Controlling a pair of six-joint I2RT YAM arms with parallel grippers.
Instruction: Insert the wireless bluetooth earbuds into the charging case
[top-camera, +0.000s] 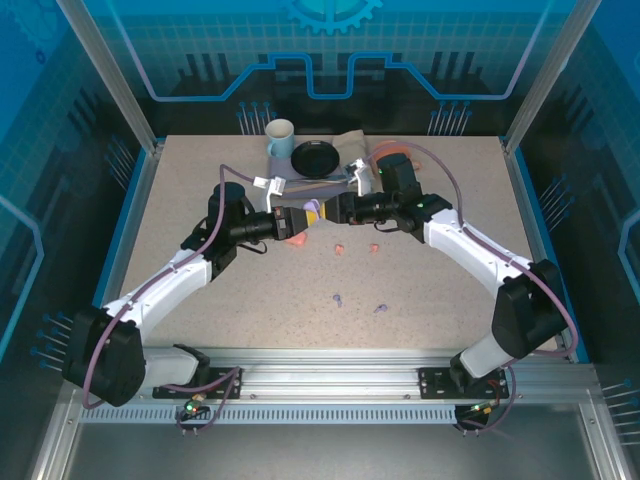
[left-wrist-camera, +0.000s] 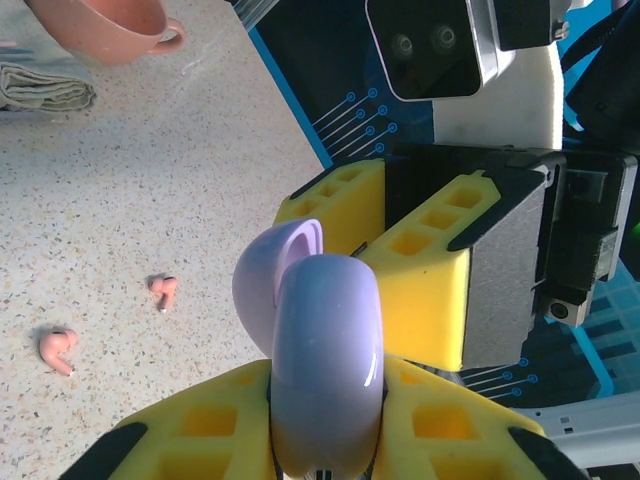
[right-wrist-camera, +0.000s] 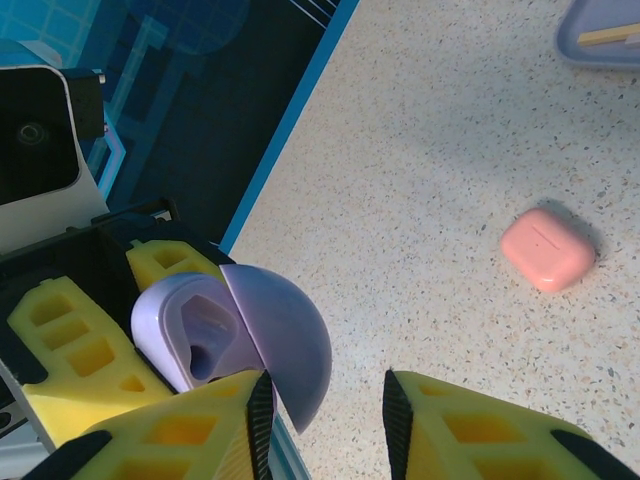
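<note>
- The worktop carries a shut pink case, left of centre.
- The left gripper is clenched on the lilac case, whose lid stands open.
- The right gripper has its jaws apart beside that lid, holding nothing. It should back off gently.
- The lilac earbuds lie near the arms and the pink earbuds at centre. Fetch a lilac one first.

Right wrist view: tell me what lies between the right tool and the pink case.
Just bare table from the right tool to the pink case, as the right wrist view shows.
</note>
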